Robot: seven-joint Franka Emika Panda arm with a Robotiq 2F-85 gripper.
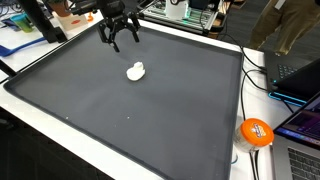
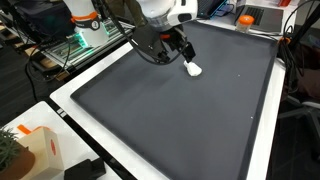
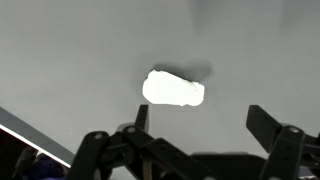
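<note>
One white lump (image 1: 136, 71) lies on the dark mat (image 1: 150, 120), toward its far edge in an exterior view. The pincer (image 1: 120, 42) hangs above and just beyond the lump, fingers spread wide, pinching nothing. An orange-lidded jar (image 1: 256, 132) sits well apart, off the mat.

Dark mat (image 1: 150, 120) carries one white lump (image 1: 136, 71), perhaps cloth.

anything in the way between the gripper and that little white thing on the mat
Nothing visible does. The open gripper hangs just above the white lump, with only the dark mat around it.
</note>
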